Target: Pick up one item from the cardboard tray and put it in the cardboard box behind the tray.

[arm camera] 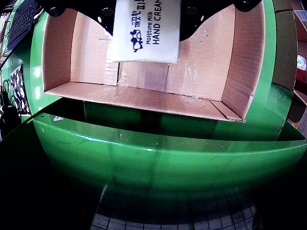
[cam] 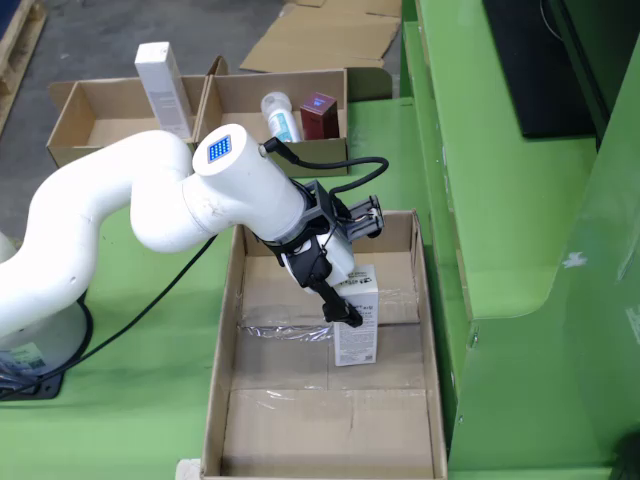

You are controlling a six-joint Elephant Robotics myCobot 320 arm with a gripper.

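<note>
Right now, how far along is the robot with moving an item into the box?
The pick looks done: the end effector holds the white hand cream box, and the wrist view shows it clamped. In hand: it hangs over the long cardboard box. Left: releasing it. A bottle and a red box sit in the tray.

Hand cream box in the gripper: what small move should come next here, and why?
Probably lower a little, then open. The gripper holds the hand cream box upright inside the large cardboard box, over its bare floor and away from the walls. Whether it touches the floor yet is unclear.
</note>
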